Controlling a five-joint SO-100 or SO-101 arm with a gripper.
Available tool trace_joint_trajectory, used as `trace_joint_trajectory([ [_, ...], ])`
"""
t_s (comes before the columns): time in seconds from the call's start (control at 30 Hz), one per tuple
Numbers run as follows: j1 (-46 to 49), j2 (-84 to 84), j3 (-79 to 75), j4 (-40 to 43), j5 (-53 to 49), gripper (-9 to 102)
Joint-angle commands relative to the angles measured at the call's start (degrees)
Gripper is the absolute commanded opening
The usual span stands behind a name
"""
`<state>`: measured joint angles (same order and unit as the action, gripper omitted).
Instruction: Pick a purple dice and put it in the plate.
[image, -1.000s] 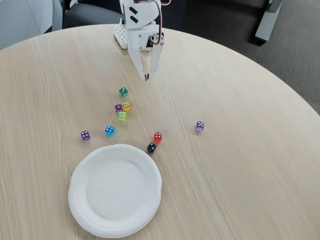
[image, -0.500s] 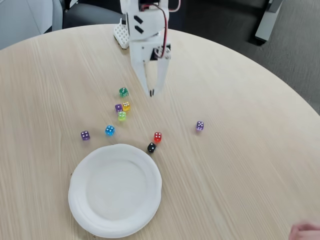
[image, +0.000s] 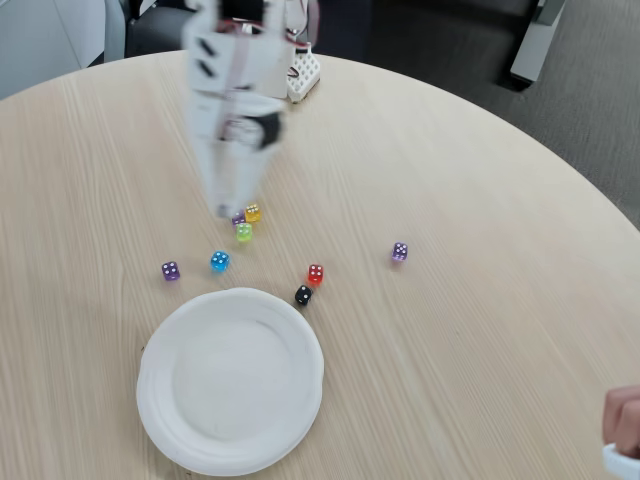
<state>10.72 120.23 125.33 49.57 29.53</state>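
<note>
blurry gripper (image: 226, 208) over the dice cluster, can't tell if its fingers are spread, purple dice (image: 171, 271) sitting alone left of blue die (image: 219, 261), near the plate (image: 160, 405) rim, yellow die (image: 253, 212) and green die (image: 244, 232) right by the fingertips, hand (image: 622, 420) at bottom right corner

text: none readable
labels/brands: none
dice (image: 315, 273): white pips only, counts small but some readable, four on the red die

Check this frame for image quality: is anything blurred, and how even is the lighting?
In the fixed view the arm and its claw are smeared by motion blur, so the jaw state is unreadable; the dice, such as the purple dice, and the plate are sharp. Lighting is soft and even, with faint shadows and no glare on the table.
</note>
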Motion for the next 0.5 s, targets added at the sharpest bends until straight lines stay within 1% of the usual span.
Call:
trace_joint_trajectory([
  [0.0, 5.4, -0.1, -1.5, 0.2, -1.8, 0],
  [0.13, 10.4, -0.1, -1.3, 0.2, -1.2, 0],
  [0.23, 11.2, -0.2, -1.1, 1.0, 4.9, 0],
  [0.47, 10.1, -5.1, -1.2, 10.3, 13.4, 1],
])
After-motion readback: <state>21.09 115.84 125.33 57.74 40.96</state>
